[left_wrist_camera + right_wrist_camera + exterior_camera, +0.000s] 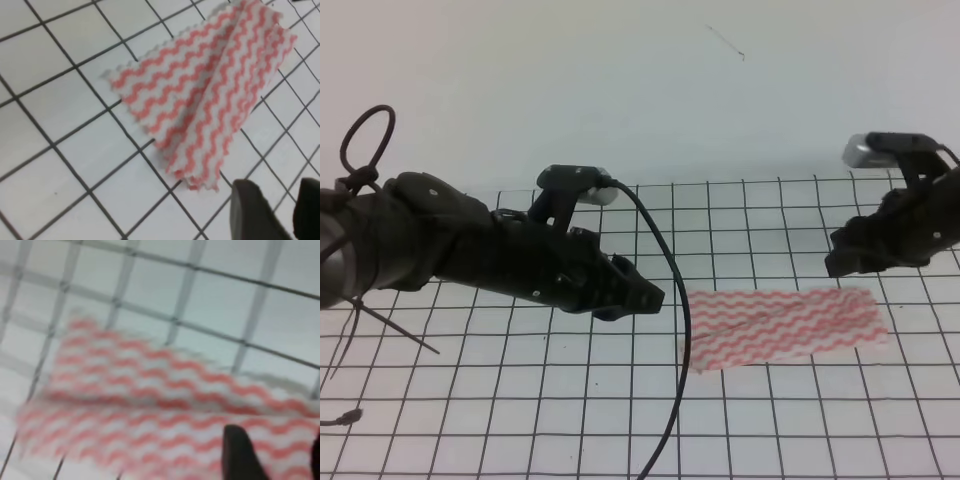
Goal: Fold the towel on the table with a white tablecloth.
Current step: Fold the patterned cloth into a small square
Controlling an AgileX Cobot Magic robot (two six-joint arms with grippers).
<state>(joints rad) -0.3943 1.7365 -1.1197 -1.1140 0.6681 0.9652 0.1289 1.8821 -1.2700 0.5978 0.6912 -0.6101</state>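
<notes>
The towel (pixel 782 325), white with red-pink wavy stripes, lies as a long doubled strip on the gridded tablecloth (pixel 520 400) that covers the table, right of centre. My left gripper (pixel 650 299) hovers just left of the strip's left end. In the left wrist view its fingertips (pixel 250 205) stand apart with nothing between them, beside the towel (pixel 210 95). My right gripper (pixel 838 264) hangs over the far right end. Its dark fingers (pixel 240 450) are spread above the blurred towel (pixel 150 400) and hold nothing.
A black cable (pixel 677 330) drops from the left arm across the cloth to the front edge, just left of the towel. A looped cord (pixel 365 140) sticks up at the far left. A plain white wall (pixel 620 80) rises behind the table.
</notes>
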